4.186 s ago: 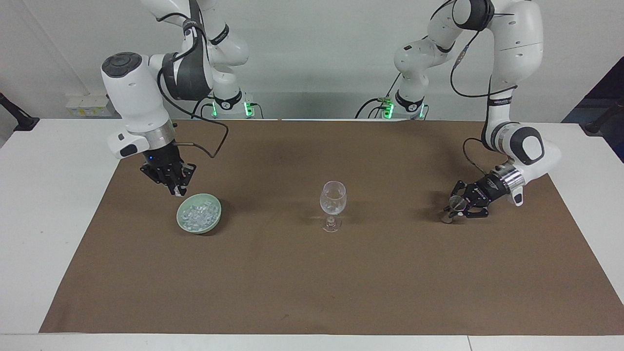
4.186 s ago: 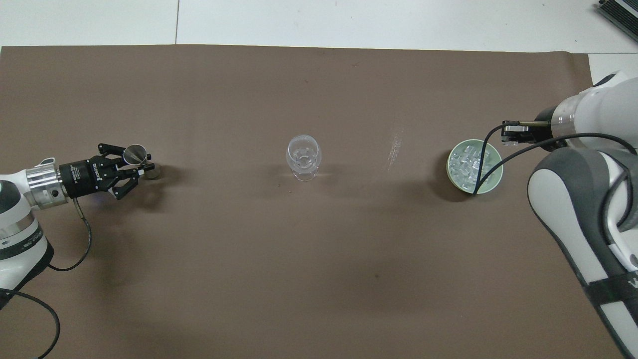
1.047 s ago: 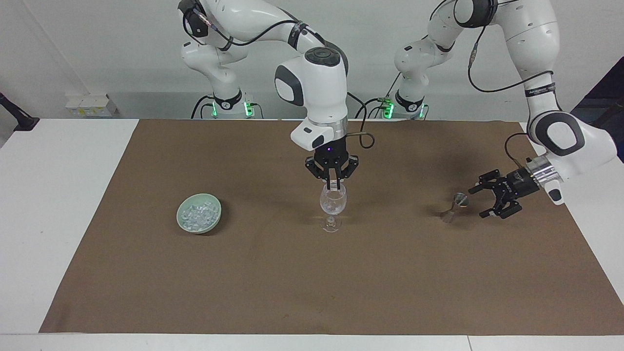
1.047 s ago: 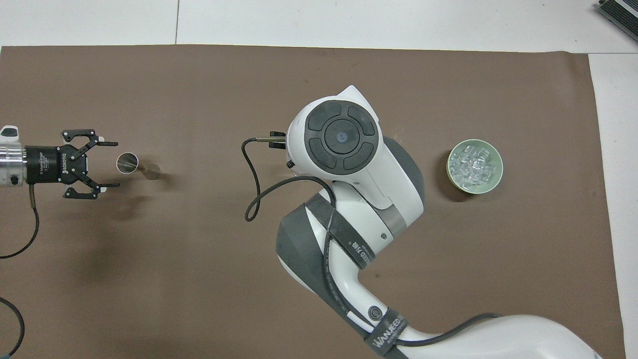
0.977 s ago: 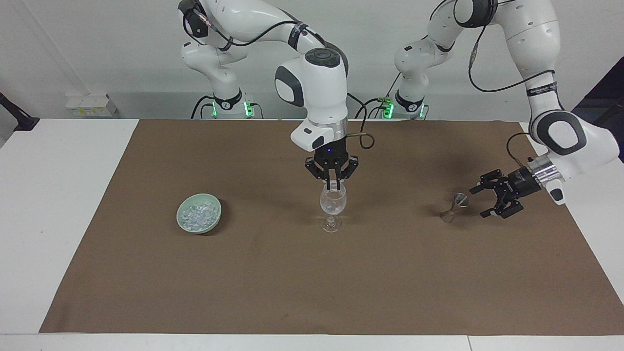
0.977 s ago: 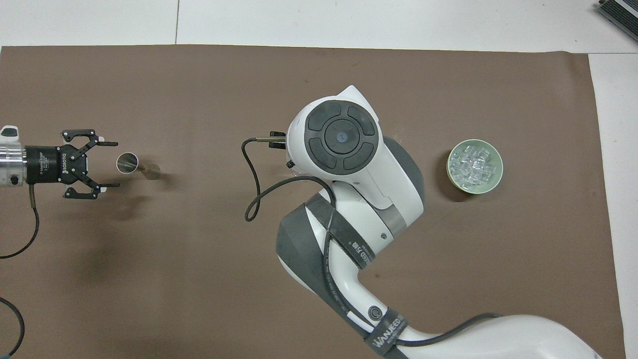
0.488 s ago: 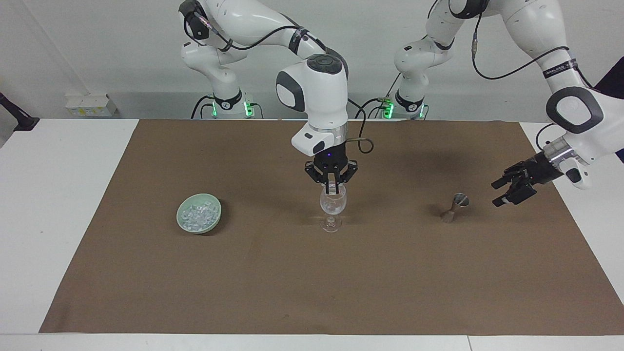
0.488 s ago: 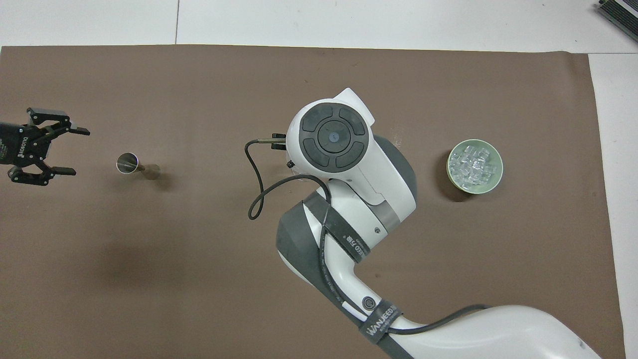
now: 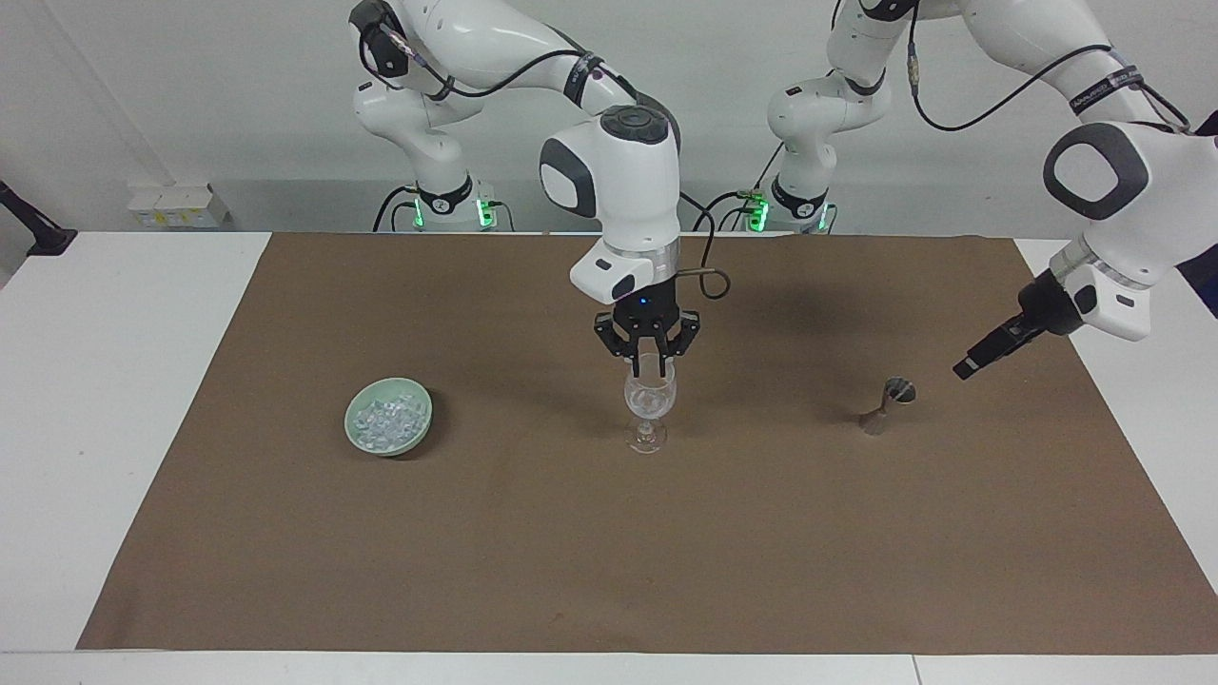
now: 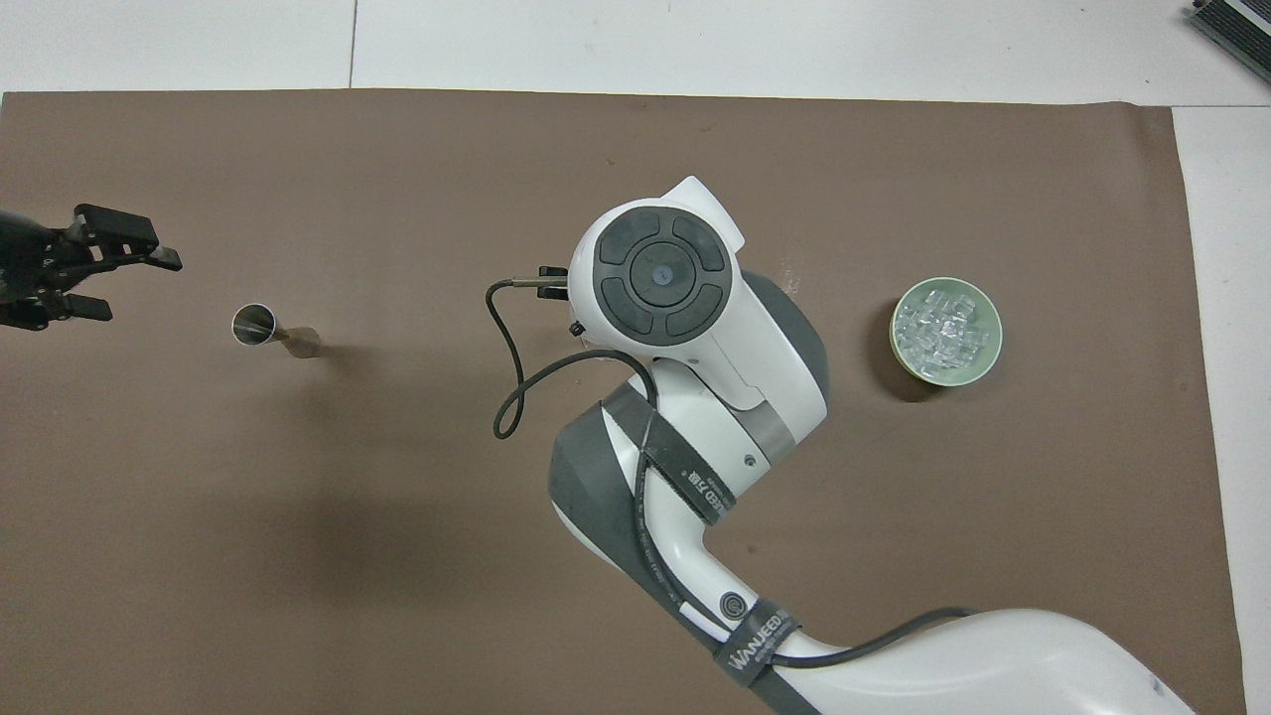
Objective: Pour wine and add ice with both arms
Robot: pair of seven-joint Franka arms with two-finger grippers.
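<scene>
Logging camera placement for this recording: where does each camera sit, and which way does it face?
Facing view: high across the table, facing the robots; both arms show from their bases, right pincer over the wine glass.
Overhead view: high above the robots' end, looking steeply down; right arm covers the glass, left pincer at the edge.
Both show the jigger and the bowl of ice.

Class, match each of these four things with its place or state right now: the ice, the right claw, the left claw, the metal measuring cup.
Things:
1. ice
2. right claw
3. left claw
4. metal measuring cup

Places or states:
A. over the wine glass
B. heaped in the green bowl
C. standing on the brown mat, toward the left arm's end
D. open, up in the air, holding nothing

Pairs: 1-B, 2-A, 3-D, 4-C
</scene>
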